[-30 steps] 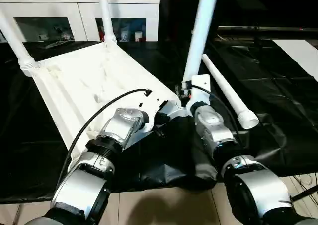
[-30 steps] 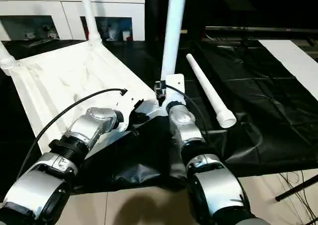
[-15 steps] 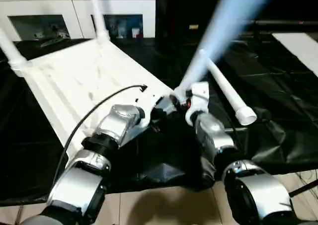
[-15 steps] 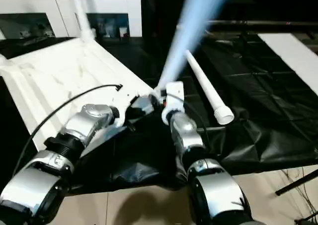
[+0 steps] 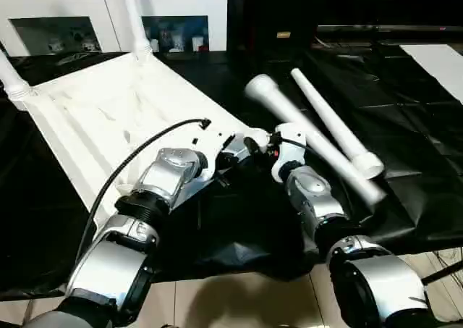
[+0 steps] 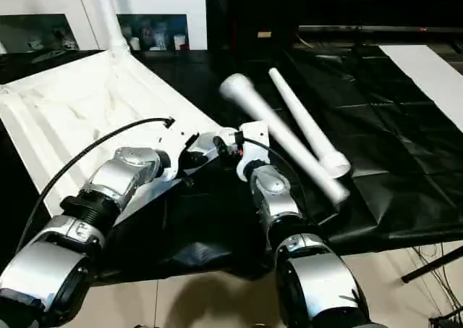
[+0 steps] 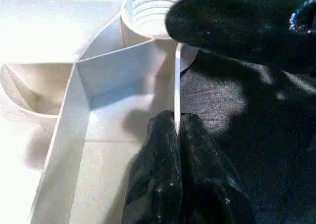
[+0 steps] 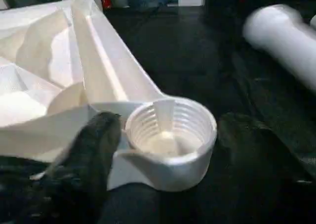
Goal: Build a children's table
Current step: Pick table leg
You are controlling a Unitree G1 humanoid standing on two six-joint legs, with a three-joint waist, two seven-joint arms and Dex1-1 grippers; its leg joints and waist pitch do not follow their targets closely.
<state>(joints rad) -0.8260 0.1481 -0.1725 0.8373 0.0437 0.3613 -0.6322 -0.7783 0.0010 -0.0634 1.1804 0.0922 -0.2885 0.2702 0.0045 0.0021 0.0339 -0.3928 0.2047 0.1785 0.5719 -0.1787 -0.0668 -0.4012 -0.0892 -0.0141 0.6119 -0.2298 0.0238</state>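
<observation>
Guessing this white ribbed plastic tabletop (image 5: 101, 118) is light and stiff, left gripper (image 7: 177, 130) clenched on its thin edge wall, right gripper (image 5: 262, 144) released, so I'd grab the loose, probably slippery white tapered tube leg (image 5: 311, 143) near its wide end.

The near corner socket (image 8: 170, 135) of the table top (image 5: 108, 118) is standing open-mouthed, nothing plugging it. The left gripper (image 7: 177, 135) is pinching the rim just beside it, crowding that side. Two loose legs (image 5: 311, 143) (image 5: 336, 125) are lying on the black sheet (image 5: 412, 161) beside the right gripper (image 5: 278, 136), blocking that side.
</observation>
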